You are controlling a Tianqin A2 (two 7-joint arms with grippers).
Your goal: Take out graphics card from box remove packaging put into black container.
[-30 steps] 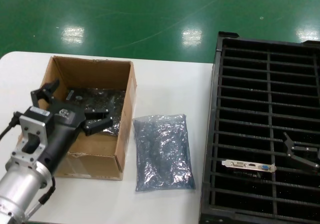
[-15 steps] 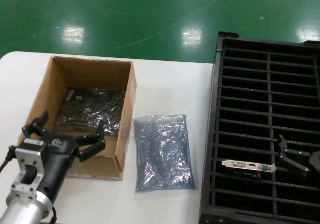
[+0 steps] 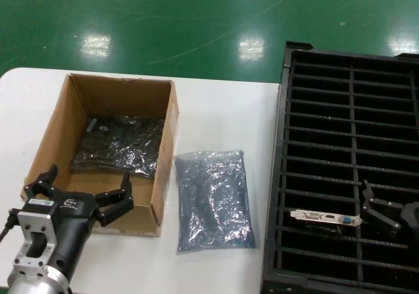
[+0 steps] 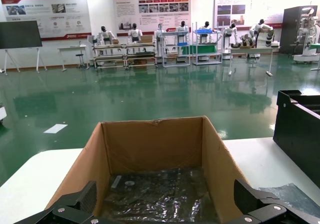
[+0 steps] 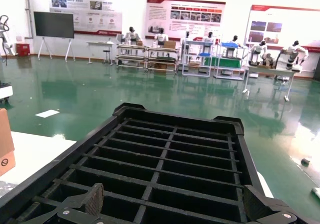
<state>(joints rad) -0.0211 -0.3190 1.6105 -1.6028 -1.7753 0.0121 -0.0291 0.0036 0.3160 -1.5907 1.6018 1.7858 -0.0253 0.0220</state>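
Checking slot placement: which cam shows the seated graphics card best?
Head view. The graphics card stands in a slot of the black container, silver bracket and blue port up, near the right pincer. The right wrist view shows only crate ribs; the left wrist view mainly the cardboard box, plus a crate corner, no seated card.

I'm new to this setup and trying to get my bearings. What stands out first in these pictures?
The big black container fills the right side, with a graphics card standing in one near slot beside the open right end effector. At left, an open cardboard box holds another shiny bagged item, with the open left end effector at its near wall. An empty grey-blue bag lies on the table between box and container.
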